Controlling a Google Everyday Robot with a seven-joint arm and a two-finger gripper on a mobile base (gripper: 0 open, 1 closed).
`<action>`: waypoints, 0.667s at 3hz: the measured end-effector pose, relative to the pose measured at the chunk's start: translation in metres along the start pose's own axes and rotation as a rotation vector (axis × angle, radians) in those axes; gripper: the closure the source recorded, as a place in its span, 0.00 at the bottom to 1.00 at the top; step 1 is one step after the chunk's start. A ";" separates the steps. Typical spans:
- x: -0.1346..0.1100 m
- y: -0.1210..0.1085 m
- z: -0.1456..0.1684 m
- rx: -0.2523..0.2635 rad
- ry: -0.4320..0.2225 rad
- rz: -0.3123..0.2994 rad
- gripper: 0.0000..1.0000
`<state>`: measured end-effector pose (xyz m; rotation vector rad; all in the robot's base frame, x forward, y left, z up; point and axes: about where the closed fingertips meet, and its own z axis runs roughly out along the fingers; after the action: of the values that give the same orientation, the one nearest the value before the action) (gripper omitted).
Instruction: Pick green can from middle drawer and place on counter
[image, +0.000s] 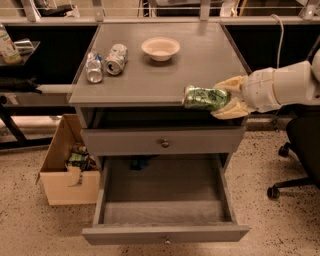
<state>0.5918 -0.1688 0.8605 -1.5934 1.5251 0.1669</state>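
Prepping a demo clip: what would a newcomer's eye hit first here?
The claw, on the white arm at the right, grips the green can sideways at the front right edge of the counter. Below, the open drawer stands pulled out with a blue thing at its back. At the counter's back left lie two silver cans beside a pale bowl.
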 end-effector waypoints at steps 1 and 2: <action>0.011 -0.025 0.013 0.027 0.013 0.060 1.00; 0.027 -0.046 0.026 0.088 0.036 0.146 1.00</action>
<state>0.6493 -0.1786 0.8506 -1.4240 1.6546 0.1509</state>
